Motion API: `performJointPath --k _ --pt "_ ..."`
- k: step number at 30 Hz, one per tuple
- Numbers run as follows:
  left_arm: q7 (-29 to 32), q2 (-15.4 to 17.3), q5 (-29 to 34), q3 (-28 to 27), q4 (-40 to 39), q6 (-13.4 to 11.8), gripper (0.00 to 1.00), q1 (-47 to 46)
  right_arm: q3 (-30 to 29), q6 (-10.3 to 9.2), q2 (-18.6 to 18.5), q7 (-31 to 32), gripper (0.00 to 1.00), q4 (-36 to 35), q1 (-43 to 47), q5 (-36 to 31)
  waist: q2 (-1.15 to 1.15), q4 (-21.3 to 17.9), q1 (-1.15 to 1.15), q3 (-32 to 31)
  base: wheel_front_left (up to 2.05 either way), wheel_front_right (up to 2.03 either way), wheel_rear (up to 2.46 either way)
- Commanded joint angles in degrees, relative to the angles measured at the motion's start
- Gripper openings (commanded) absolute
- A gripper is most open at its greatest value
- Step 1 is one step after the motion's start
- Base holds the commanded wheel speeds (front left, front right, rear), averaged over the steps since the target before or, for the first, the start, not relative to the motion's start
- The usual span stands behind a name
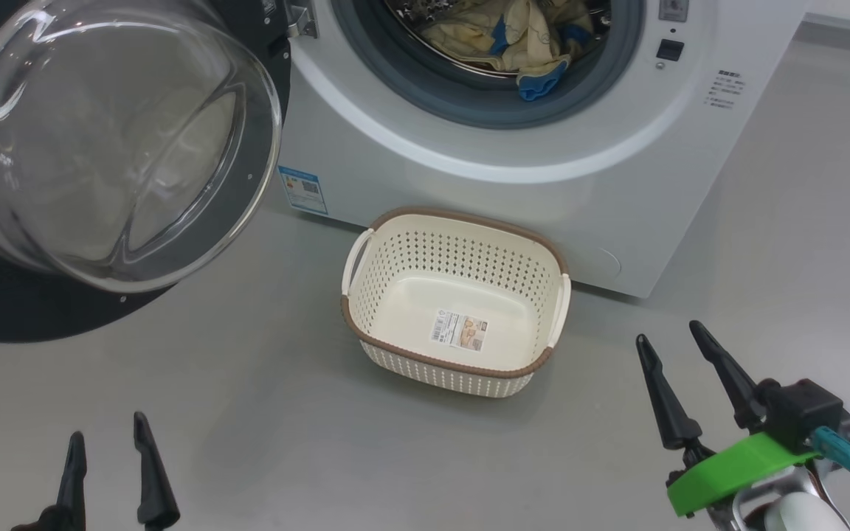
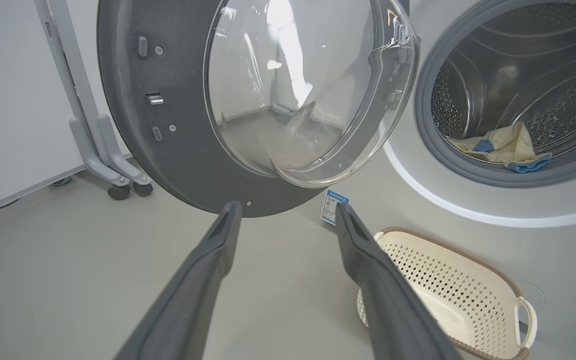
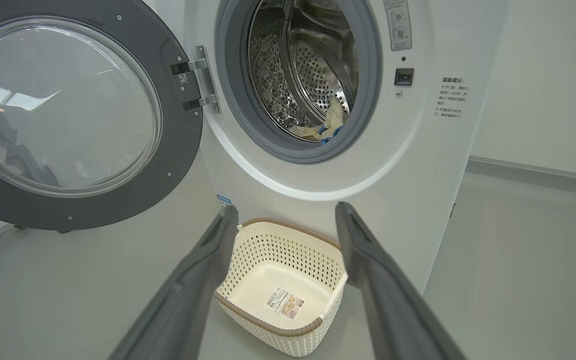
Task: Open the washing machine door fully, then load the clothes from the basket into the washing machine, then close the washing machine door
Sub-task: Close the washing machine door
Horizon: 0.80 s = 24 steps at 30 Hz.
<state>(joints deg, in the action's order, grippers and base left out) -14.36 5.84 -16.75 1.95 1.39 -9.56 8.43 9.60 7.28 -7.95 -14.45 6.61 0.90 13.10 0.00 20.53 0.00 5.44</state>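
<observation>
both the left gripper (image 1: 108, 428) and right gripper (image 1: 668, 332) have two long matte black fingers that taper to pointy tips, dark grey up close. behind the right one there's a bright green plastic collar (image 1: 735, 464), a chunky black block (image 1: 801, 413) and a teal plug (image 1: 834, 446) with thin wires, plus a white rounded shell (image 1: 801, 512).

A smooth, pale grey floor (image 1: 248, 383) runs through an evenly lit room, carrying soft-edged shadows and a faint sheen under the diffuse light. Plain white walls (image 3: 543, 75) enclose the space, and in the right wrist view one of them meets the floor along a grey skirting strip (image 3: 538, 172). In the left wrist view, a grey metal stand (image 2: 88, 125) rests near another white wall on small dark castors (image 2: 118, 192), its slanted upright rising past the top of the frame.
</observation>
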Motion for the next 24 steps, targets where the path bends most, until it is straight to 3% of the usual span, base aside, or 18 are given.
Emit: performJointPath --k 1,24 --pt "-0.6 -0.1 -0.3 -2.5 -1.6 0.2 1.0 -1.4 1.2 0.21 -1.3 -0.5 1.0 -1.7 -1.9 -0.3 0.0 1.1 0.0 0.3 0.0 0.0 0.0" --pt "-0.6 -2.2 -0.1 -4.2 -0.9 1.2 1.0 -0.8 2.2 0.21 -2.2 0.5 1.0 -2.4 -2.5 -0.4 0.0 8.3 0.0 1.9 0.0 0.0 0.0"
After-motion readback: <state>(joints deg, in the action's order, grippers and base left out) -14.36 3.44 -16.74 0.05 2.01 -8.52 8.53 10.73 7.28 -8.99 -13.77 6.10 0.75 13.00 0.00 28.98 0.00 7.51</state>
